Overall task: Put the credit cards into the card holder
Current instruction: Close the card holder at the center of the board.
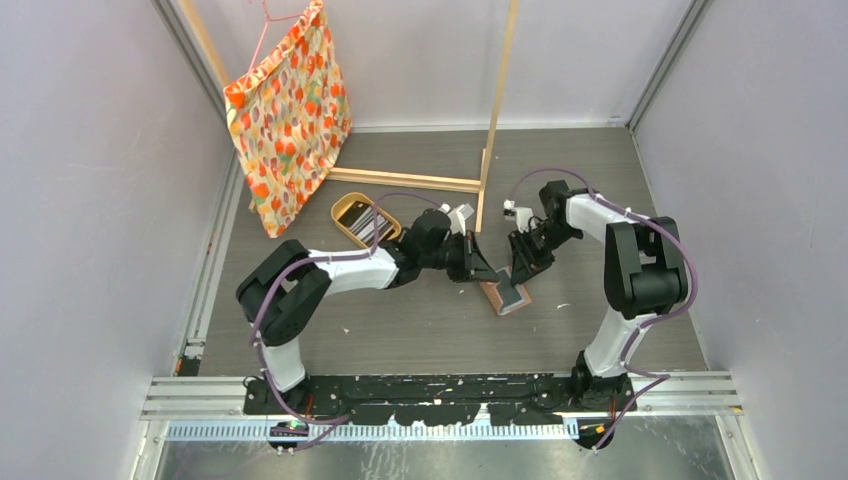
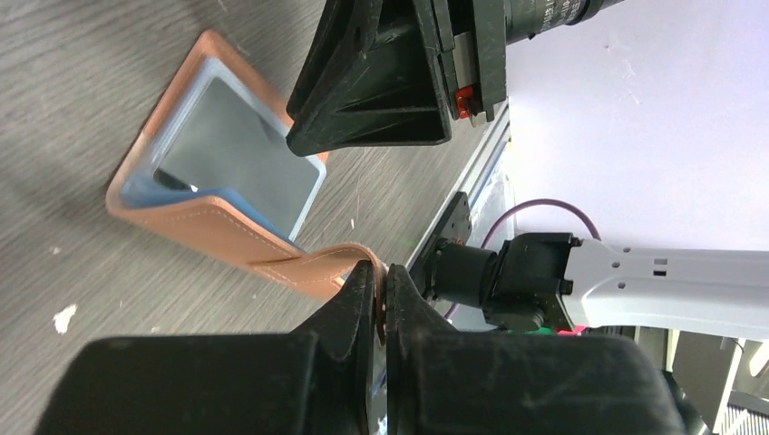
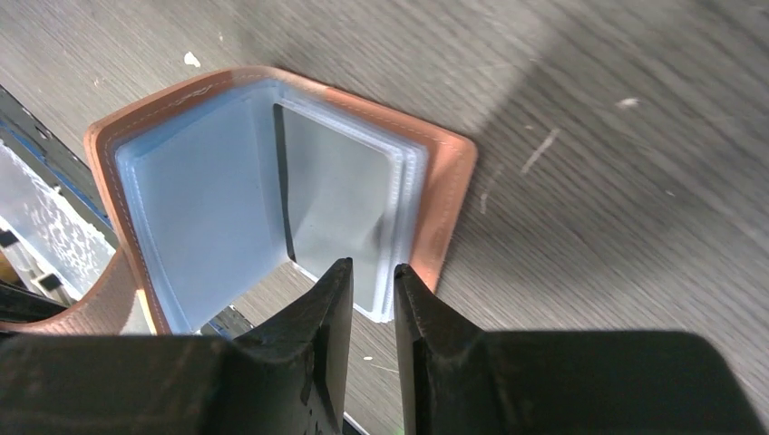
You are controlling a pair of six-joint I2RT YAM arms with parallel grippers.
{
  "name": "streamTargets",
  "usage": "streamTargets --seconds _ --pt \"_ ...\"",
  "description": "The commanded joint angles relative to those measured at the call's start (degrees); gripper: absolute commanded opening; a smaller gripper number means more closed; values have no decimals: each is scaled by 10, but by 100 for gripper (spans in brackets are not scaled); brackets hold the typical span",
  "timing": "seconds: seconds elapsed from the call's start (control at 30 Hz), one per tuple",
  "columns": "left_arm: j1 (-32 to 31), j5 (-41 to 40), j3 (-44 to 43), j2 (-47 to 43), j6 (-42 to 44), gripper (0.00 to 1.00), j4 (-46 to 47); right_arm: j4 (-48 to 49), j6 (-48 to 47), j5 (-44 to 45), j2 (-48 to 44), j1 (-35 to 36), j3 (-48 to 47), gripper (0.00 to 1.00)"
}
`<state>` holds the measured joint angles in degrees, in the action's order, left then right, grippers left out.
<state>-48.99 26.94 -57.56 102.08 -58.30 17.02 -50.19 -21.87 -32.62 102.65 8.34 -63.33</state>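
- Left gripper is pressed together on the leather tab of the card holder, pinching it. The left wrist view shows this grip up close.
- Right gripper has its fingers a narrow slit apart, with nothing visible between them. The tips hang at the open edge of a grey card that sits in a glossy inner pocket.
- From the right wrist, one flap of the card holder lies flat on the table and the other stands up beside it. The pinched tab shows at the lower left edge there.
- From overhead, the card holder rests right of the table's middle, between the two grippers. Its pockets are too small to read from there.
- Only the overhead view takes in the oval tan tray, far and left of the card holder and well apart from it, with more credit cards lying in it.
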Motion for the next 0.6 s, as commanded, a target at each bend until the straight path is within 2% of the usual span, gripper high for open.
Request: streamTargets --seconds 0.0,0.2,0.33,0.47,0.57 --pt "2 15 -41 34 -12 1 33 -5 7 -37 6 -25 -25 28" --pt "1 12 -75 79 -29 2 52 2 11 -18 -30 -63 -20 29" --pt "0 8 -108 118 -34 2 54 1 15 7 -2 -64 -25 28" --pt "-5 3 -139 161 -41 3 61 8 23 27 14 -70 -30 19" --pt "-10 -2 -153 179 -45 9 66 16 36 35 9 -89 -29 13"
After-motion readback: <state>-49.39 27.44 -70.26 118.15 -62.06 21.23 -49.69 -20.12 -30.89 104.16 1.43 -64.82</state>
